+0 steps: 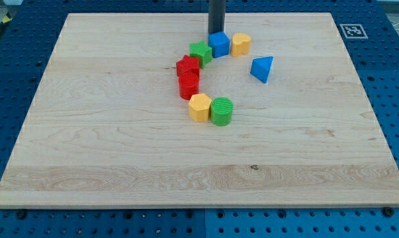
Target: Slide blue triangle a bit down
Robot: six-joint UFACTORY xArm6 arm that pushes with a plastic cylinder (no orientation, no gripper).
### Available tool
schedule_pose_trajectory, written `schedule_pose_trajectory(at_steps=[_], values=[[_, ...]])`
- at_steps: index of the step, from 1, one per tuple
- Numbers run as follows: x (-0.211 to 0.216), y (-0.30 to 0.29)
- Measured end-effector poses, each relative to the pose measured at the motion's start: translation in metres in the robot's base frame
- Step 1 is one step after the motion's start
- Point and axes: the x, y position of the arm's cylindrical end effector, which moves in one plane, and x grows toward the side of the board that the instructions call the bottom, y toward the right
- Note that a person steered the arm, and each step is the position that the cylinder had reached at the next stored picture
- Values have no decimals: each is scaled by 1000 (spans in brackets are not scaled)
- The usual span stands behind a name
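The blue triangle (262, 68) lies on the wooden board, right of centre in the upper half, apart from the other blocks. My tip (216, 34) comes down from the view's top and stands just above the blue cube (219, 44), touching or nearly touching its upper edge. The tip is to the upper left of the blue triangle, well apart from it.
A curved row of blocks runs left of the triangle: yellow block (241, 43), blue cube, green star (200, 52), red star (188, 67), red block (188, 86), yellow hexagon (200, 107), green cylinder (221, 111). The wooden board (120, 145) lies on a blue perforated table.
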Motion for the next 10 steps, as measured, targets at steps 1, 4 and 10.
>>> schedule_pose_trajectory(at_steps=[1,4,10], values=[[-36,47],[15,144],[166,77]])
